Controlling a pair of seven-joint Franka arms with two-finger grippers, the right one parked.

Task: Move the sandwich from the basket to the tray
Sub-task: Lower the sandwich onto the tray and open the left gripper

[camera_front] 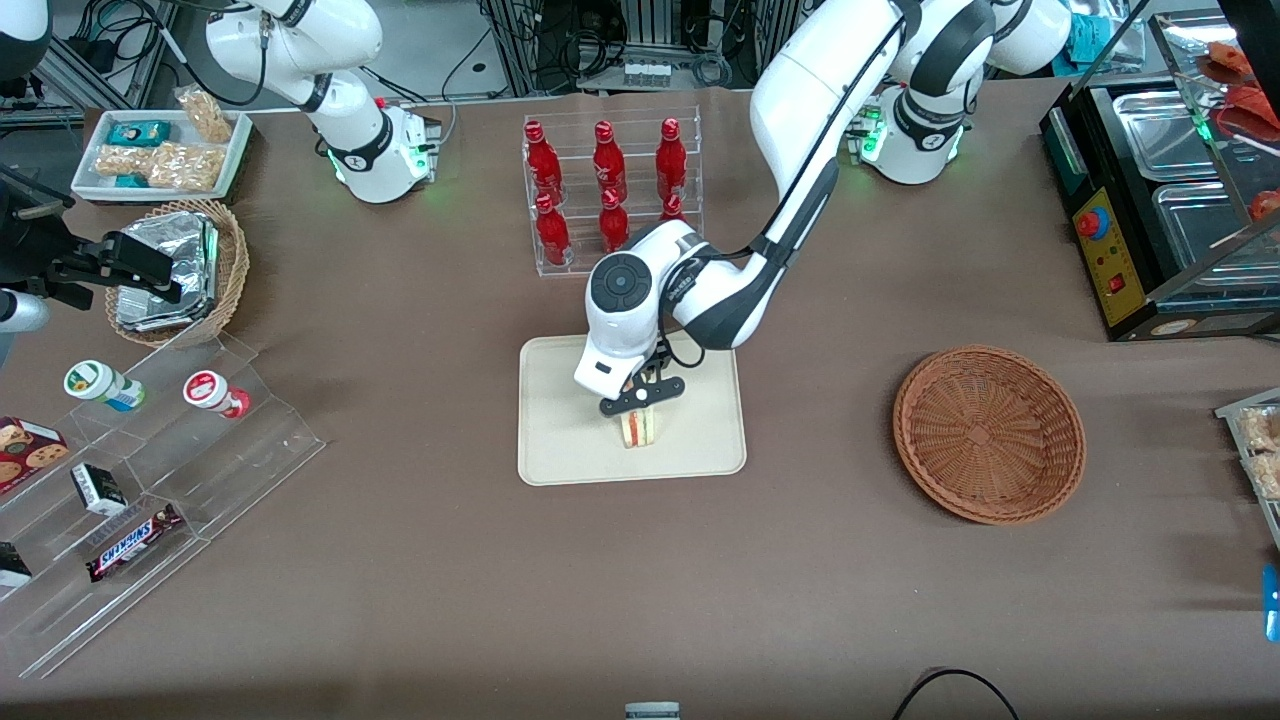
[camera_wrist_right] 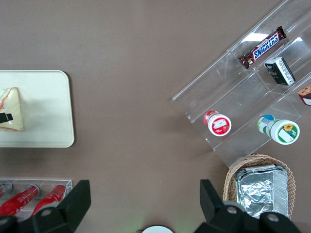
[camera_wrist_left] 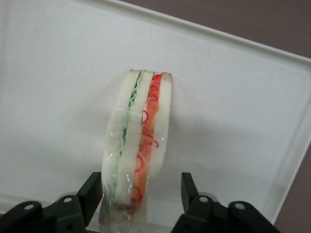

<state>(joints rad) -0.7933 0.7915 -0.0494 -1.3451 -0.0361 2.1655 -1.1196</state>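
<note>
The sandwich [camera_front: 640,428] stands on its edge on the cream tray [camera_front: 560,440], near the tray's middle. My left gripper [camera_front: 643,395] is right above it, fingers either side of it. In the left wrist view the sandwich [camera_wrist_left: 138,141] rests on the tray [camera_wrist_left: 233,97]; the gripper [camera_wrist_left: 142,194] is open, one finger close against the wrapper and the other with a clear gap. The reddish-brown wicker basket [camera_front: 988,432] lies empty toward the working arm's end. The right wrist view shows the sandwich [camera_wrist_right: 12,109] on the tray [camera_wrist_right: 48,107].
A clear rack of red bottles [camera_front: 610,190] stands just farther from the front camera than the tray. A stepped acrylic shelf of snacks [camera_front: 150,470], a tan basket of foil packets [camera_front: 180,270] and a white snack tray [camera_front: 165,150] lie toward the parked arm's end.
</note>
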